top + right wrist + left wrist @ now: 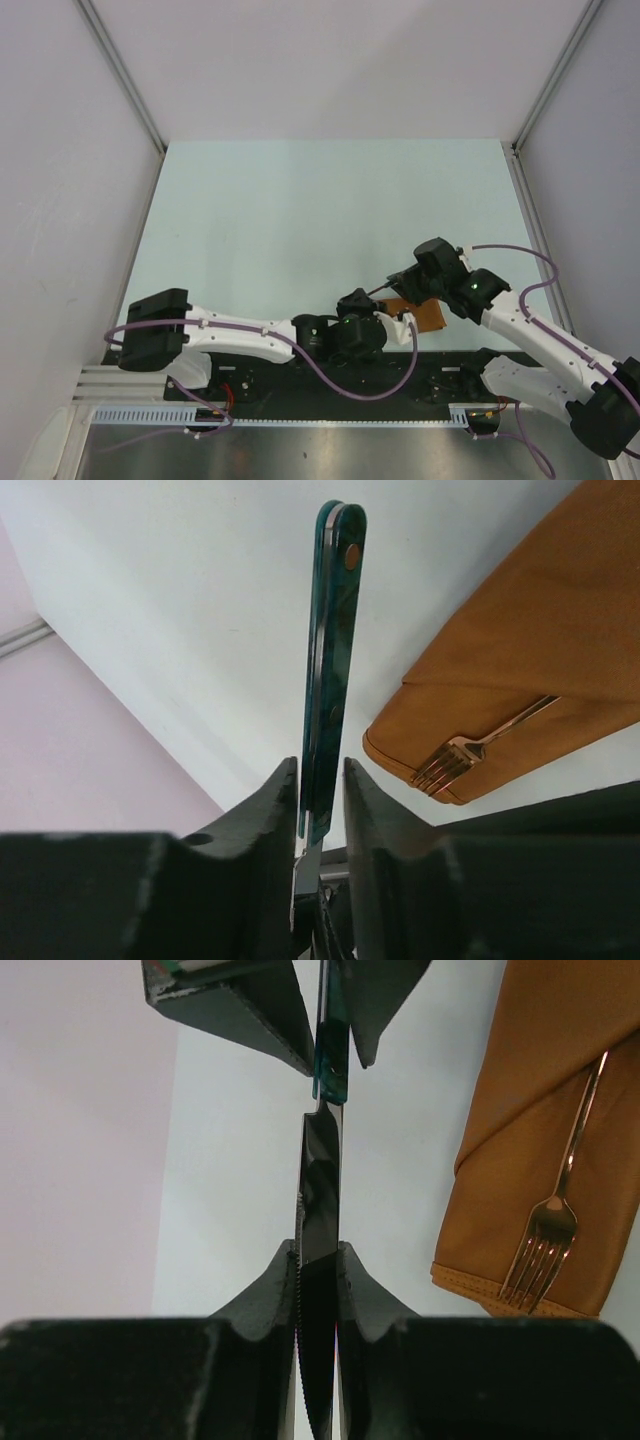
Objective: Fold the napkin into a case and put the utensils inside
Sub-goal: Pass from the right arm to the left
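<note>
The left pincer [318, 1250] was closed on the knife [321, 1180], its two dark fingers pressed against either flat of the blade. The serrated edge showed just beside the finger on the 9 o'clock side. In the left wrist view the knife ran straight from 6 o'clock to 12 o'clock, held clear of the tabletop [320, 200], blade nearest and teal handle [330, 630] at the far end.

The right pincer [320, 765] stood about that handle from the opposite end. Its jaws were narrow, only a little wider than the handle. One finger lay against it, while a thin strip of pale tabletop showed between the handle and the other finger, so the pincer bracketed the handle rather than squeezed it. Two round rivets showed on the handle's side in the right wrist view.

The case [540, 1110], rust-orange cloth folded into a layered strip, lay flat on the tabletop at 3 o'clock from the knife, apart from it. A copper-coloured fork [545, 1240] lay along it. Its tines were exposed near the hemmed end and pointed toward 7 o'clock, and its slim stem ran toward 1 o'clock until it met the edge of a diagonal fold.

From overhead, both pincers met at roughly 5 o'clock on the tabletop, close to its near edge. A large orange part of the case showed there, beneath the right arm's wrist.
</note>
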### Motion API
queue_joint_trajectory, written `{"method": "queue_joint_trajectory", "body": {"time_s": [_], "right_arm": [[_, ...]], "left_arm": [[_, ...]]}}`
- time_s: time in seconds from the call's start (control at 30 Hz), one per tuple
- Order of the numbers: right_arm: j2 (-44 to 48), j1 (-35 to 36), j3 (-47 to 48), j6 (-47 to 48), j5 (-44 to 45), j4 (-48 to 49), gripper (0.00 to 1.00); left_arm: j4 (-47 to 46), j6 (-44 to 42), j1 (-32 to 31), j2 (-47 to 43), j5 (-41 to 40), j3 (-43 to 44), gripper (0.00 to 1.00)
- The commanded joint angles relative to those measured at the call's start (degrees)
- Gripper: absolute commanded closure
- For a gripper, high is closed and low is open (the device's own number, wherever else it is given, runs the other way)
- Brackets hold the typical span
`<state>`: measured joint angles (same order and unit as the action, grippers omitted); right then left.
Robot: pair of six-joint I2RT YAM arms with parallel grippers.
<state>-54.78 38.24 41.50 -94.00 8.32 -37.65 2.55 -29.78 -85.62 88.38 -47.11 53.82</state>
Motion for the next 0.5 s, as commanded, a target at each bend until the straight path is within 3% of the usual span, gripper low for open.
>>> {"method": "queue_joint_trajectory", "body": {"time_s": [0.0,0.17,0.47], "right_arm": [[2.92,-0.36,1.13,3.55,1.61,1.52,0.66],[3.81,-1.5,1.3,8.47,1.44,3.37,0.48],[3.37,-0.27,6.32,24.19,4.87,6.7,0.34]], "left_arm": [[6.3,10.16,3.6,-5.93,7.54,2.51,1.0],[13.35,23.25,9.68,-9.71,19.67,4.53,1.0],[13.9,39.16,23.99,-14.9,43.31,1.82,1.0]]}}
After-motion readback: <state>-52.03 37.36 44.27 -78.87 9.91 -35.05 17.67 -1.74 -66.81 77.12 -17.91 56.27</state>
